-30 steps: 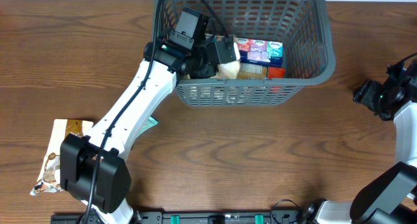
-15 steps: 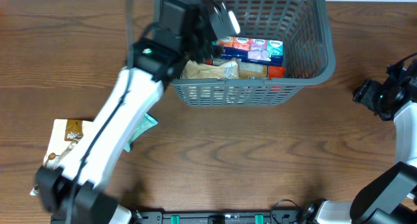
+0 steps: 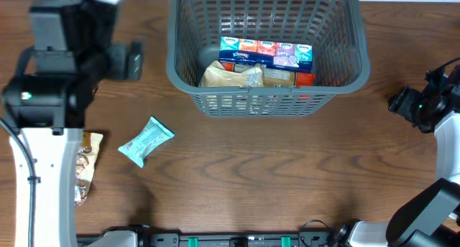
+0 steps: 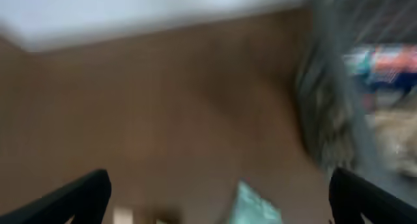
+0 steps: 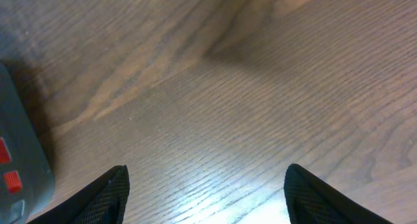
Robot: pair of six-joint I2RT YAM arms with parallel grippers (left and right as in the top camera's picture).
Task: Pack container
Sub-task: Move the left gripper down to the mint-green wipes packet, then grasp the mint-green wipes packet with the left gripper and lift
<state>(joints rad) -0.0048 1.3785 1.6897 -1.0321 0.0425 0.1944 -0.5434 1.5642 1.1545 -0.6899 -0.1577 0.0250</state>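
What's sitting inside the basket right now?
Inside the container: a row of tissue packs on the far side, with a tan crinkled packet and a red item nearer. The near lattice wall covers their lower edges, so anything beneath them is hidden.

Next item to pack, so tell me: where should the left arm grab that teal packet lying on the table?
Come down from above and pinch the teal packet across its narrow middle; it lies flat and slanted, long edges unobstructed.

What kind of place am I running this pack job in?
Probably a robot test bench, not a home: a wooden table, a left arm and right arm at its edge, a grey basket of mostly tissue packs, and a loose teal packet.
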